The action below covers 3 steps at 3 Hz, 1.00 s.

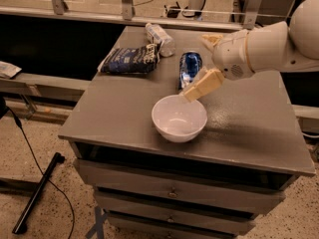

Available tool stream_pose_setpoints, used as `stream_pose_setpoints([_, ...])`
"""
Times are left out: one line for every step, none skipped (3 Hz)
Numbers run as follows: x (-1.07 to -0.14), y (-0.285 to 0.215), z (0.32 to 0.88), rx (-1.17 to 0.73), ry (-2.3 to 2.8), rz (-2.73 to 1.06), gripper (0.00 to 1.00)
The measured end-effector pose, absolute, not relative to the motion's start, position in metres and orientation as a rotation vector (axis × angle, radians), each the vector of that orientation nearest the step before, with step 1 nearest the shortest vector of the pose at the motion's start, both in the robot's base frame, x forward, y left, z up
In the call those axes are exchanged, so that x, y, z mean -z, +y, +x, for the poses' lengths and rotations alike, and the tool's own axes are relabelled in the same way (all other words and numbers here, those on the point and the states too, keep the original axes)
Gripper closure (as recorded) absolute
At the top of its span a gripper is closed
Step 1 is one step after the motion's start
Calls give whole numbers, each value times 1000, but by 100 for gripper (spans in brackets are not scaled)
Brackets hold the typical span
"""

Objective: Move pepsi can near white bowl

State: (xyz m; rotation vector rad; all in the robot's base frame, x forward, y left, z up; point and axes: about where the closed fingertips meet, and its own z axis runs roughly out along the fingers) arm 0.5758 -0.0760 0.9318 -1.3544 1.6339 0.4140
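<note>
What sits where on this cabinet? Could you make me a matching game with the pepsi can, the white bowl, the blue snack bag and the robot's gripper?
Things:
1. pepsi can
2. white bowl
3. blue snack bag
4. gripper

Places or states:
A. lying flat, back left
B. nearest the viewer
C. at the can's right side, fingers spread open
D. upright, just behind the bowl

Pairs: 1-D, 2-B, 3-A, 4-C
</note>
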Motion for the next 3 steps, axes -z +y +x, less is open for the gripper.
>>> stream_pose_setpoints([-944, -90, 580, -412, 1629, -1292, 0])
stream_pose_setpoints([-965, -112, 584, -365, 1629, -1212, 0])
stream_pose_setpoints([-979, -131, 587, -315, 1638, -1153, 0])
